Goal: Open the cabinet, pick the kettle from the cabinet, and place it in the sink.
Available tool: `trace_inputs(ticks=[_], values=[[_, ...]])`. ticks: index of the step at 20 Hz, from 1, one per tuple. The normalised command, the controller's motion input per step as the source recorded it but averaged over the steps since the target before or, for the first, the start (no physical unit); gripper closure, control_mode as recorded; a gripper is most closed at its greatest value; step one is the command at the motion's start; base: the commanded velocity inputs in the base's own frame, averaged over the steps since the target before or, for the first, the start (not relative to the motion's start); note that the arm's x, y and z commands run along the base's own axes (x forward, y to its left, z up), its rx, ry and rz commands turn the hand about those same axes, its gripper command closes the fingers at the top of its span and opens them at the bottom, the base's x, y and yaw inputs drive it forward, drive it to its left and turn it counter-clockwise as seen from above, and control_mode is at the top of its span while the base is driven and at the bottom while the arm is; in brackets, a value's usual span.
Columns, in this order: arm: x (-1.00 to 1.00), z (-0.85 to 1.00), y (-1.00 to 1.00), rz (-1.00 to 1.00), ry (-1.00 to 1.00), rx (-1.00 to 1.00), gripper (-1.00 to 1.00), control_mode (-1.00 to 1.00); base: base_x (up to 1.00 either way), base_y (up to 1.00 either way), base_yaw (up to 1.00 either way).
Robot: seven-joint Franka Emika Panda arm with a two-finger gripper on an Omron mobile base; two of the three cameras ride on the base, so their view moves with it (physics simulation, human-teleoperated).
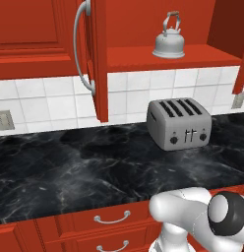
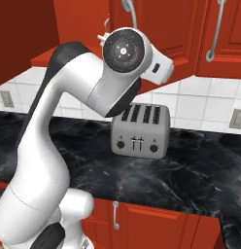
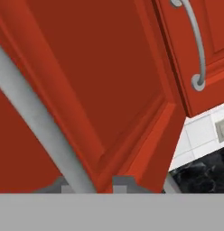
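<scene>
The red wall cabinet (image 1: 143,58) stands open, its left door (image 1: 99,59) edge-on and its right door (image 1: 229,29) swung out. On its shelf the small silvery kettle (image 1: 169,42) stands upright, untouched. In the hand view my gripper (image 3: 93,182) is up against the right door's raised panel (image 3: 109,90). The door's long silver handle (image 3: 37,117) runs down between the two finger tips, which sit close on either side of it. From the right base view my arm's wrist (image 2: 125,51) is raised at that door (image 2: 156,24). The sink is out of view.
A boxy silver toaster (image 1: 179,123) sits on the black marble counter (image 1: 70,167) below the shelf. Red drawers with short silver pulls (image 1: 111,217) line the counter front. A neighbouring shut cabinet door with a curved handle (image 3: 197,49) is to the right, above a wall outlet (image 2: 236,118).
</scene>
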Motion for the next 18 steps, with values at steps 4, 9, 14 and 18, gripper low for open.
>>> trace_inputs(ticks=[4,9,14,18], values=[[-0.35,-0.1,-0.47,0.0,0.0,0.04,-1.0,-1.0,0.0,0.0,0.0],[-0.09,-0.42,-0.02,0.0,-0.01,0.0,-1.0,-1.0,0.0,0.0,0.0],[-0.2,-0.25,-0.02,0.0,-0.09,0.1,-1.0,-1.0,0.0,0.0,0.0],[-0.3,0.02,0.19,0.0,-0.05,0.02,-1.0,-1.0,0.0,0.0,0.0]])
